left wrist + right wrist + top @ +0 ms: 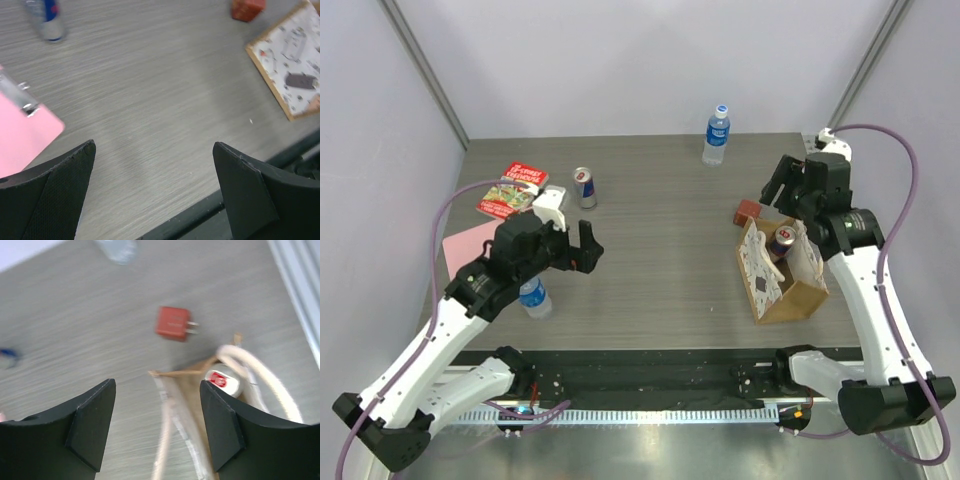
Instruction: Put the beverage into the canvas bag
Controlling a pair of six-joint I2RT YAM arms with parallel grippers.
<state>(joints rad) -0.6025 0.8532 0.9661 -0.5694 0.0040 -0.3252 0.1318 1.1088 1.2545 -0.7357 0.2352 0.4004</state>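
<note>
Now, right gripper (157, 382): jaws apart with nothing between them; in the overhead view (782, 186) it hangs at right of centre, just above the far end of the bag.
Beverage can (224, 381): upright inside the bag with its red-marked silver top showing; it sits right of the frame's middle in the overhead view (785, 240), clear of both fingers.
Canvas bag (792, 292): stands open on the table at right, its white speckled panel facing left (295, 60); a cream rope handle (262, 377) curves around the can.
Red plug block (172, 323): lies on the table just beyond the bag's far corner, apart from it.
Left gripper (154, 145): jaws spread wide and empty over bare tabletop; it is left of centre in the overhead view (592, 250), well apart from the bag.
Second can (584, 187): upright in the upper left, beyond the left gripper.
Pink clipboard (20, 135): flat at the left edge.
Red book (512, 190): just left of the second can.
Water bottles: one upright at the top centre (717, 134), one beside the left arm at lower left (535, 298).
</note>
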